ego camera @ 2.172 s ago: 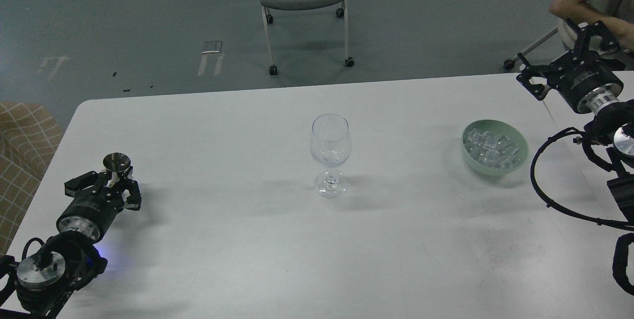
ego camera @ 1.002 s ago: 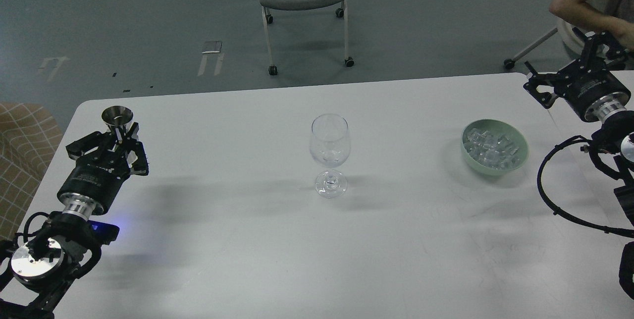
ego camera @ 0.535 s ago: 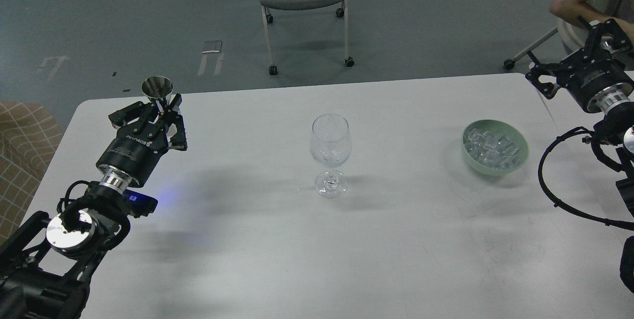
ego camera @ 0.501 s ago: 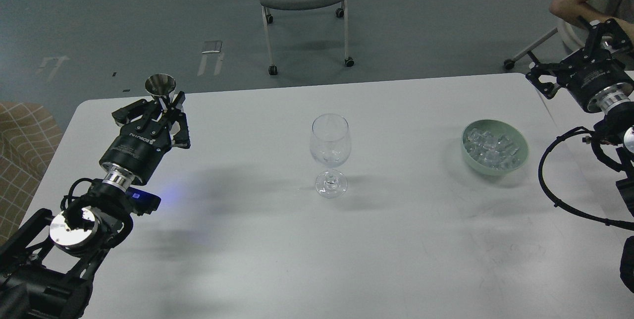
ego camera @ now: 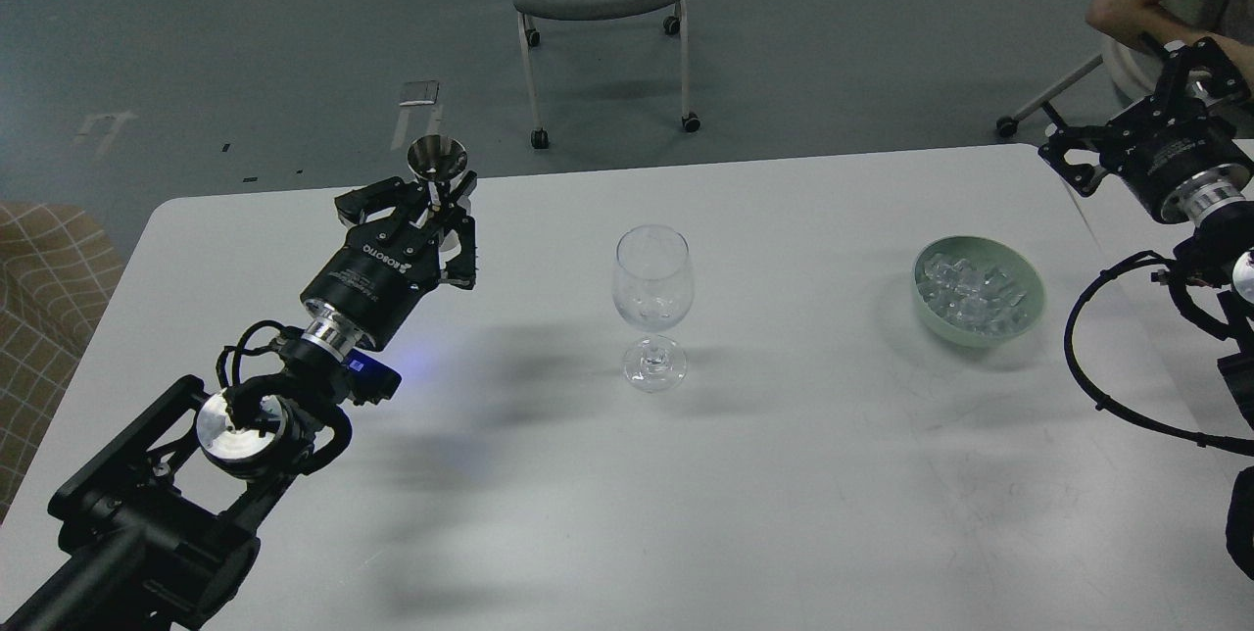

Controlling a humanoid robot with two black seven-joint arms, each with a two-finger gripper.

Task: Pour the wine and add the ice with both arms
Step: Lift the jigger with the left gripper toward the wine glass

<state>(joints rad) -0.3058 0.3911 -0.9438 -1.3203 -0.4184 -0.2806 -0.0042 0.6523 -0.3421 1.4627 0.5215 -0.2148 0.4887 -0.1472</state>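
Partly hidden, left gripper (ego camera: pixel 438 217) clamps a metal cup (ego camera: pixel 437 157); right gripper (ego camera: pixel 1127 117) gapes empty.

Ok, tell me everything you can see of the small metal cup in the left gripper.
The metal cup is small, shiny and cone-shaped, like a steel measuring cup, wide mouth up and narrowing downward. It stands roughly upright, clamped at its narrow lower part by the left gripper, above the table's far left area, left of the wine glass. Its contents cannot be made out.
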